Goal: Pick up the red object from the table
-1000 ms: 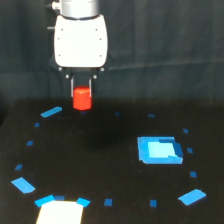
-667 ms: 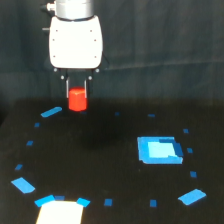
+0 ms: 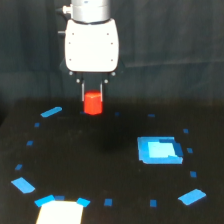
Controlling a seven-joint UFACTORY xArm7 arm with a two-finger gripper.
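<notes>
My gripper [image 3: 93, 96] pinched the red object [image 3: 93, 103] between its fingers, seemingly well above the table [image 3: 100, 165]. Only the cylinder's top looked clamped; I judged a jolt could shake it loose.
</notes>
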